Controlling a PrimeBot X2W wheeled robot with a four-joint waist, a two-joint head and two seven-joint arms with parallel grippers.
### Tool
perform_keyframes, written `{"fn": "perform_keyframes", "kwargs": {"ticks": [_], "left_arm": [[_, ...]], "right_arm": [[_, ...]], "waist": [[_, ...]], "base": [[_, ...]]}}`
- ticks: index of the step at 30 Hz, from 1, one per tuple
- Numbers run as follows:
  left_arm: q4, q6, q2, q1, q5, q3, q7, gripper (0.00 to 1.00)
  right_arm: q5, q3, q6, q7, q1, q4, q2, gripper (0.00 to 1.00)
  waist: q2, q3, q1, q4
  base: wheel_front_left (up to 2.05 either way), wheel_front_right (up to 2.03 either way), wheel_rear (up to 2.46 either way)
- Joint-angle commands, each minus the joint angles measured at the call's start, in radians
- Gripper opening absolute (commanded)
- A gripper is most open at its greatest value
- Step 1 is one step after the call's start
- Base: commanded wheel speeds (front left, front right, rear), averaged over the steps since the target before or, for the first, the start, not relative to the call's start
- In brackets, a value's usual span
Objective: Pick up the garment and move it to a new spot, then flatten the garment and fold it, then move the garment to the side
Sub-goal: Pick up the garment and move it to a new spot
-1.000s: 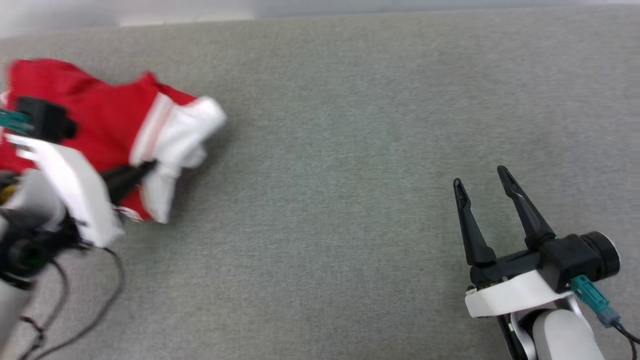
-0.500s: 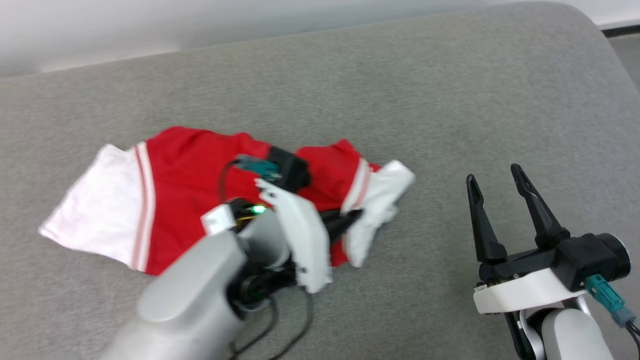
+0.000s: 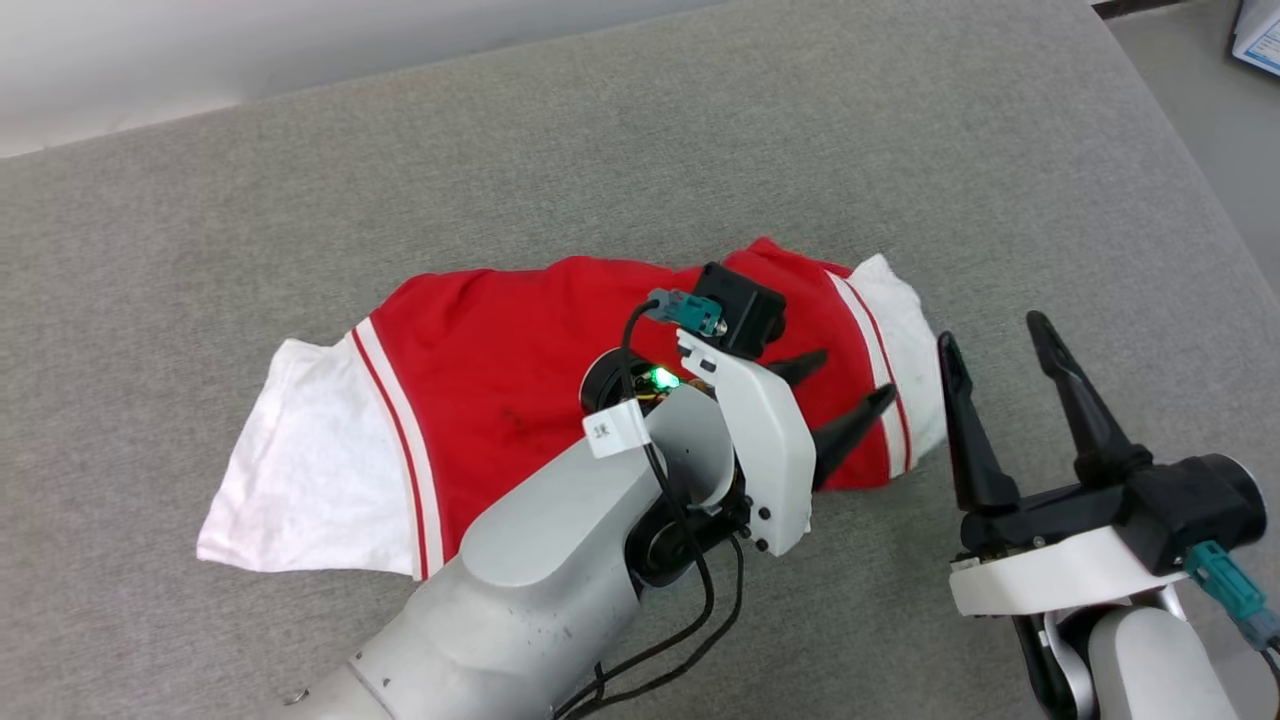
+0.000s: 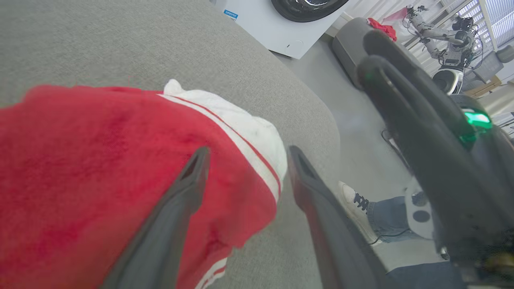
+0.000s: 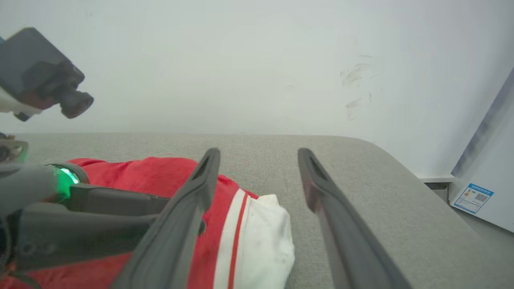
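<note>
A grey fabric-covered bench point(image 3: 300, 150) takes up most of the head view, with a rounded corner at the far right and a pale wall point(image 5: 241, 60) behind it. The shirt point(image 3: 520, 360) lies across the middle of the bench, loosely spread and rumpled. Its body is red, with a white sleeve at each end and red-and-white stripes at the seams. The sleeve point(image 3: 300, 480) on the robot's left lies fairly flat, while the one on the right point(image 3: 905, 330) is bunched up.

The left arm point(image 3: 540, 560) reaches in from the lower edge and crosses over the red body of the shirt. A green light glows at its wrist. The left claw point(image 3: 858, 374) is above the shirt's right end, beside the striped seam. Its fingers are spread and nothing is between them. The tips are held above the cloth.

The right claw point(image 3: 990, 330) is at the lower right, just beside the bunched sleeve and apart from it. It is also spread wide and empty, with its fingers pointing toward the wall.

In the left wrist view, a white appliance point(image 4: 277, 24) stands on the floor beyond the bench's edge. A person's jeans leg and white shoe point(image 4: 353, 200) are there too, and another robot point(image 4: 449, 40) stands far off. A small blue label point(image 5: 474, 198) shows on a white panel in the right wrist view.
</note>
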Motion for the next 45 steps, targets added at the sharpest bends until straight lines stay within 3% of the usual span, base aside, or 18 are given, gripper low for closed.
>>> {"fn": "perform_keyframes", "kwargs": {"ticks": [1,7,10,14,16,20,24,28,33,38,45], "left_arm": [[0.021,-0.009,0.004,-0.017,0.013,-0.003,-0.037,1.0],[0.049,-0.019,0.036,-0.025,0.056,0.021,-0.198,1.0],[0.048,-0.018,0.086,-0.035,0.119,0.031,-0.328,1.0],[0.025,0.028,0.176,-0.013,0.193,0.089,-0.442,1.0],[-0.023,0.064,0.229,0.011,0.242,0.145,-0.454,1.0],[-0.239,0.142,0.32,0.149,0.369,0.356,-0.454,1.0],[-0.417,0.178,0.356,0.34,0.459,0.542,-0.455,1.0],[-0.53,0.181,0.336,0.544,0.517,0.672,-0.455,1.0],[-0.574,0.139,0.258,0.708,0.544,0.762,-0.455,1.0],[-0.571,0.089,0.178,0.796,0.592,0.791,-0.455,1.0],[-0.546,0.032,0.123,0.813,0.634,0.82,-0.455,1.0]], "right_arm": [[-0.004,-0.008,-0.001,-0.002,0.001,-0.004,0.001,1.0],[-0.026,-0.018,-0.001,-0.002,0.012,0.001,0.001,1.0],[-0.043,-0.032,-0.001,-0.002,0.022,0.003,0.0,1.0],[-0.067,-0.053,-0.001,-0.002,0.034,0.005,0.0,1.0],[-0.076,-0.065,-0.001,-0.002,0.042,0.008,0.0,1.0],[-0.087,-0.077,-0.001,-0.002,0.05,0.004,0.0,1.0],[-0.096,-0.081,-0.001,-0.002,0.063,0.005,0.0,1.0],[-0.099,-0.086,-0.001,-0.002,0.078,0.007,0.0,1.0],[-0.1,-0.092,-0.001,-0.002,0.093,0.005,0.0,1.0],[-0.09,-0.092,-0.001,-0.002,0.107,0.003,0.0,1.0],[-0.082,-0.083,-0.001,-0.002,0.113,-0.004,0.0,1.0]], "waist": [[0.0,-0.007,0.0001,0.015],[0.0,-0.042,0.0001,0.062],[0.0,-0.073,0.0001,0.101],[0.0,-0.115,0.0001,0.149],[0.0,-0.131,0.0001,0.171],[0.0,-0.149,0.0001,0.202],[0.0,-0.166,0.0001,0.221],[0.0,-0.182,0.0001,0.229],[0.0,-0.2,0.0001,0.236],[0.0,-0.213,0.0001,0.233],[0.0,-0.203,0.0001,0.215]], "base": [[0.0,0.0,0.0],[0.0,0.0,0.0],[0.0,0.0,0.0],[0.0,0.0,0.0],[0.0,0.0,0.0],[0.0,0.0,0.0],[0.0,0.0,0.0],[0.0,0.0,0.0],[0.0,0.0,0.0],[0.0,0.0,0.0],[0.0,0.0,0.0]]}}
